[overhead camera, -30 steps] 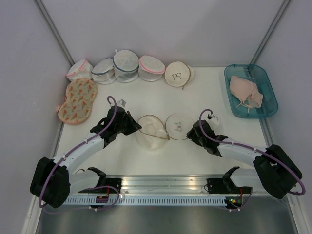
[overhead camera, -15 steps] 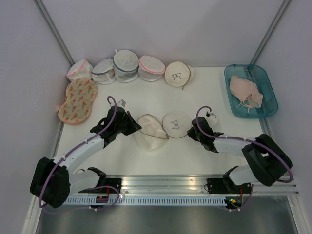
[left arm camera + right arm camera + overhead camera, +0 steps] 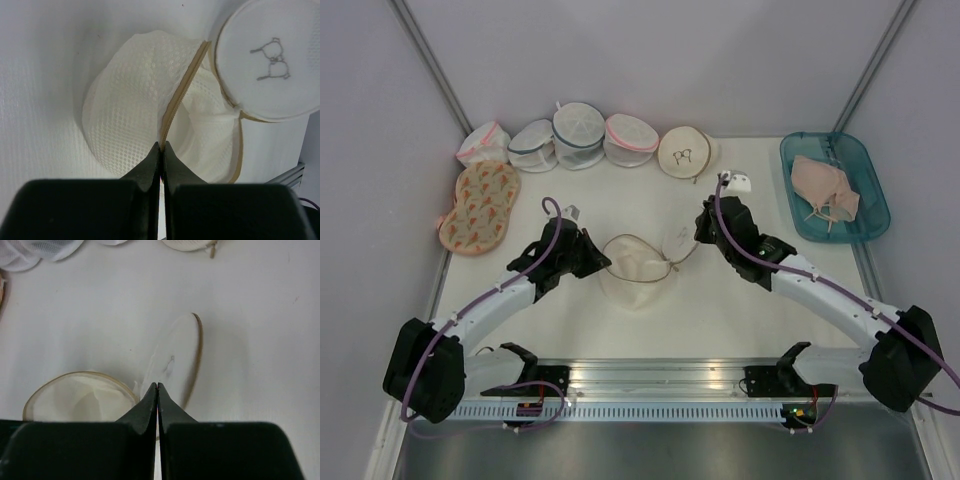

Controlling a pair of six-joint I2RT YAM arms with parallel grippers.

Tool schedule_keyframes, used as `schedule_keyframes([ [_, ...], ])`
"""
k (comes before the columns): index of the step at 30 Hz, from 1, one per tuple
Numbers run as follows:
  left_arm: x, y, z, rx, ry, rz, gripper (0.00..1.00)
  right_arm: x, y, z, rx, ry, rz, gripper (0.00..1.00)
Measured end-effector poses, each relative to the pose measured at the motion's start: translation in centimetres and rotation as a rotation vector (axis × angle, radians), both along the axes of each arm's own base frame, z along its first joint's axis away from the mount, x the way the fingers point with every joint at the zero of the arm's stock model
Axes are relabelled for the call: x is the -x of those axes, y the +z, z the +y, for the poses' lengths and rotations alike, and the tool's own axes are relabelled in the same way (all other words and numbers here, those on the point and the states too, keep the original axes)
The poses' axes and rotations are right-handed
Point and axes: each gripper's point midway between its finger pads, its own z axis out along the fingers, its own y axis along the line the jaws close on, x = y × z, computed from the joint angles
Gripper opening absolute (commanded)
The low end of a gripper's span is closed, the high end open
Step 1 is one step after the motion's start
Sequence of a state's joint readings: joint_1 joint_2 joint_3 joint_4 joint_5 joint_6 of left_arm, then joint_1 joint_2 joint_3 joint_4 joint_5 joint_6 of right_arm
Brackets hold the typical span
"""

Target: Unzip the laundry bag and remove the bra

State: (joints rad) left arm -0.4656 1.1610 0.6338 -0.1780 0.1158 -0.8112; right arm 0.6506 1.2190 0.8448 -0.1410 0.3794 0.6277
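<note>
Laundry bag [image 3: 632, 270] lid [image 3: 677, 246] now tipped upright, beside shut right fingers [image 3: 146, 412].

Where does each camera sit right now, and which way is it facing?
Top: fixed above and behind the arms, looking down on the table; both arms show, bases at the bottom, left hand and right hand on the open bag.
Left wrist: on the left arm, looking along its shut hand at the bag's zip rim, which it pinches.
Right wrist: on the right arm, looking down past its shut hand at the lid, tipped up on edge.
Shared: both wrist views show the lid.
</note>
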Motion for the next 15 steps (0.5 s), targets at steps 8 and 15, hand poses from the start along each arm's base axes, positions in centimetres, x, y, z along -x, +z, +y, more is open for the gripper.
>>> schedule_keyframes([
  [8,-0.1,-0.3,-0.4,0.009,-0.013,0.009,0.02,3.0,2.9,10.9,0.326,0.403,-0.098,0.00],
  [15,-0.2,-0.1,-0.5,0.017,-0.016,0.001,0.02,6.1,-2.5,13.3,0.544,0.509,-0.016,0.15],
])
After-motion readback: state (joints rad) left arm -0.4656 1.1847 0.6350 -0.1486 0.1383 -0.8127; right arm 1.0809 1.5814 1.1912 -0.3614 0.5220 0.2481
